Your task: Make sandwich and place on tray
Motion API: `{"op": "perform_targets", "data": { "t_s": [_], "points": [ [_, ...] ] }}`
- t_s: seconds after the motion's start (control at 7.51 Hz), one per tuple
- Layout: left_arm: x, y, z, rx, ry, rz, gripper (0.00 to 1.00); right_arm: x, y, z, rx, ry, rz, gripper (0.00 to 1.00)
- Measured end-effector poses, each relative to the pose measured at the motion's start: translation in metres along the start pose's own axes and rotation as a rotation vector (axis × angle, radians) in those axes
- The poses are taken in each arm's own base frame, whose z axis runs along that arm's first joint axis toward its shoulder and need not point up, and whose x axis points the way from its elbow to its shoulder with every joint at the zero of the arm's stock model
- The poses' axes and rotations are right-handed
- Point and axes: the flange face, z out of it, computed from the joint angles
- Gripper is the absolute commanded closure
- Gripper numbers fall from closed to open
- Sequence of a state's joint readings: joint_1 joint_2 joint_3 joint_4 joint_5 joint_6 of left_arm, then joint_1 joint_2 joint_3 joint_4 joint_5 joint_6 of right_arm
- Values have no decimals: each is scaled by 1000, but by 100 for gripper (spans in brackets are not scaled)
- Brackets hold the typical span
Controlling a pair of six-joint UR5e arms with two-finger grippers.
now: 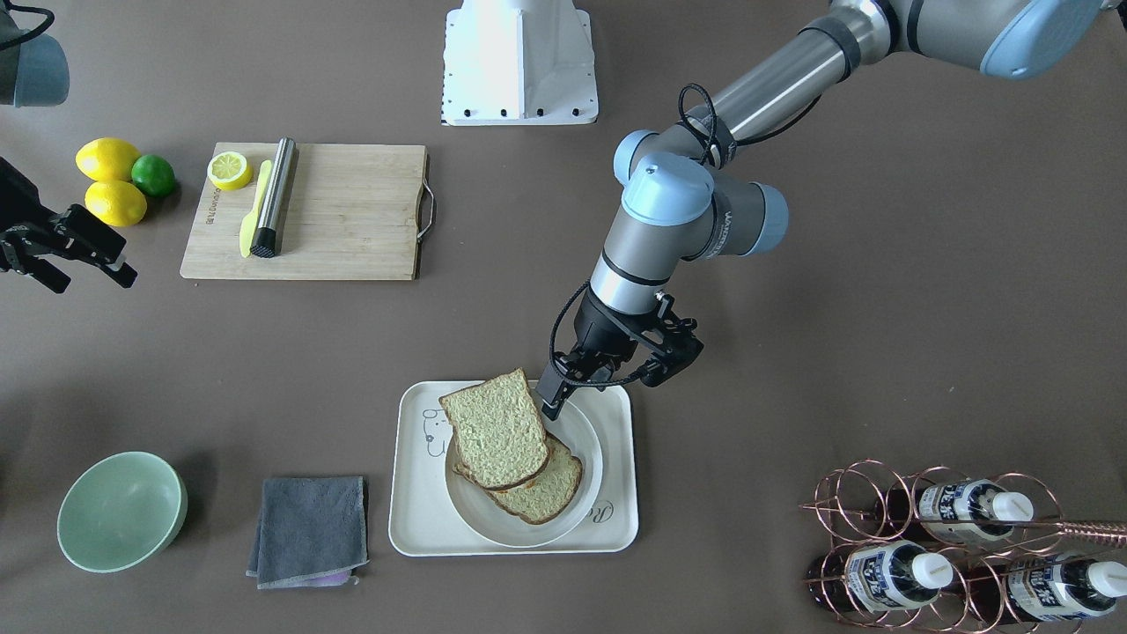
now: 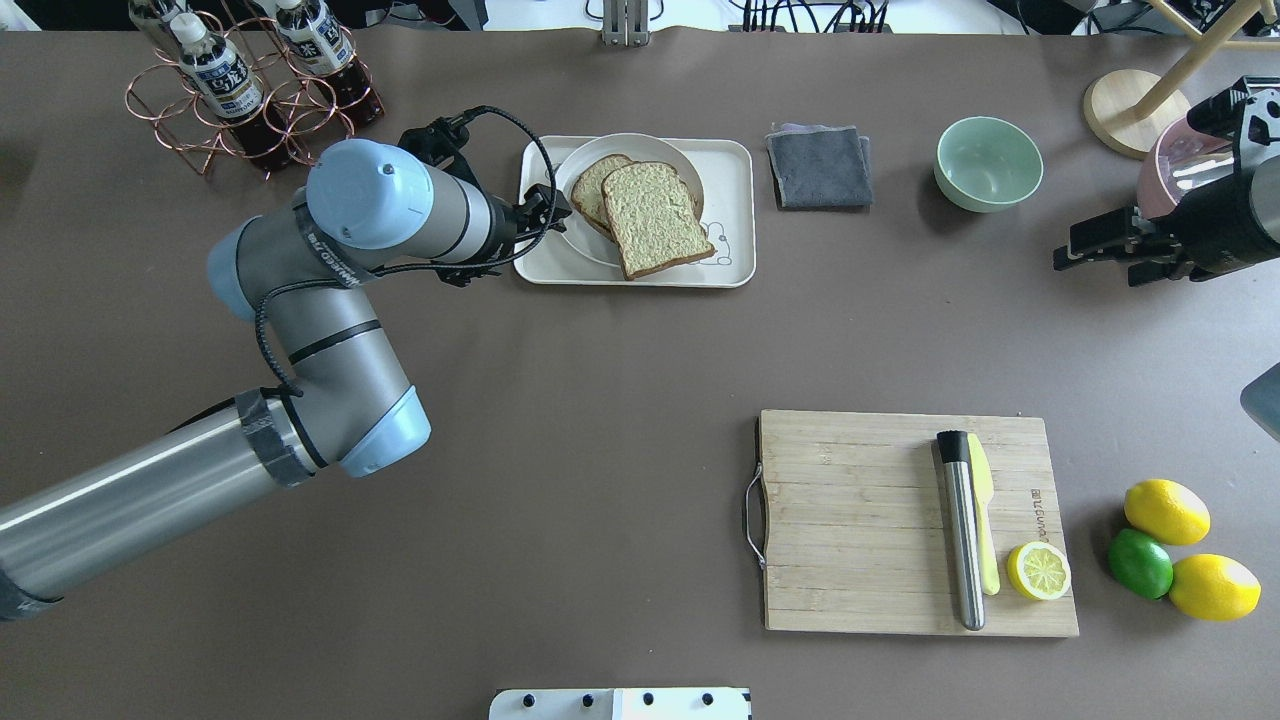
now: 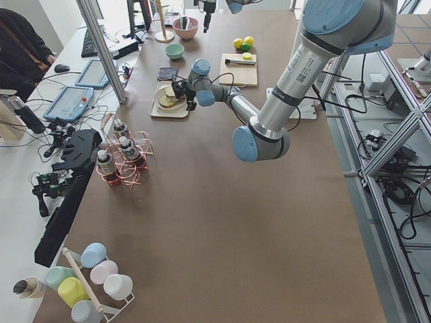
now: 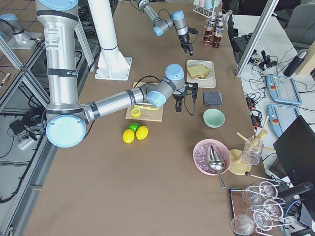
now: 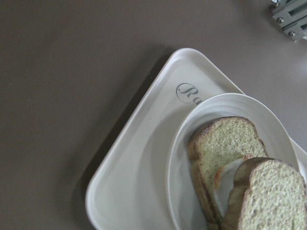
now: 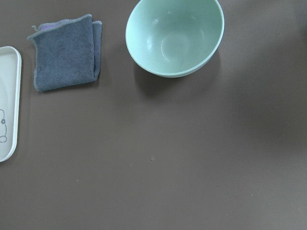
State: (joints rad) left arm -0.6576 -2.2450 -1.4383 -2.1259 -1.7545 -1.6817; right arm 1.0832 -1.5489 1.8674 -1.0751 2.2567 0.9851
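Now, sandwich (image 1: 511, 445) sits plated on the tray (image 1: 414, 511)

You'll find the sandwich on a round white plate (image 1: 588, 458) inside the tray, at the far side of the brown desk (image 1: 792, 396). Left tool (image 1: 607, 379) hangs at the plate's rim, jaws apart, empty. Right tool (image 1: 84, 269) hovers spread near the lemons (image 1: 107, 158). Aluminium framing (image 3: 102, 47) and tablets (image 3: 71, 101) edge the room.

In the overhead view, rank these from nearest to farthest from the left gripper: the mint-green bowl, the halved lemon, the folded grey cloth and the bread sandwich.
From the left gripper:
1. Brown-crusted bread sandwich, right beside it on the round white plate.
2. Folded grey cloth, just past the cream-white tray.
3. Mint-green bowl, farther along the far side.
4. Halved lemon, on the wooden cutting board, near side.
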Motion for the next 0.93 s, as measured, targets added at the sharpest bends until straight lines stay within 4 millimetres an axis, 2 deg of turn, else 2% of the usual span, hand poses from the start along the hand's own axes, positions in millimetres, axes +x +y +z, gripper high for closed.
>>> {"op": "perform_targets", "data": {
  "t_s": [0.27,0.4,0.53,0.67,0.93],
  "points": [
    [-37,-6,-59,16,-45,187,2,12,-2,5,-7,19,-16,1],
    [-53,-15,-80,31,-53,283,2,28,-3,6,-11,38,-37,1],
    [-71,-23,-93,45,-68,375,2,56,-7,4,-12,68,-73,1],
    [-87,-38,-105,65,-81,420,2,92,-17,-5,-23,117,-111,1],
    [-108,-58,-130,91,-85,434,2,163,-39,-38,-90,261,-244,1]
  ]
}}
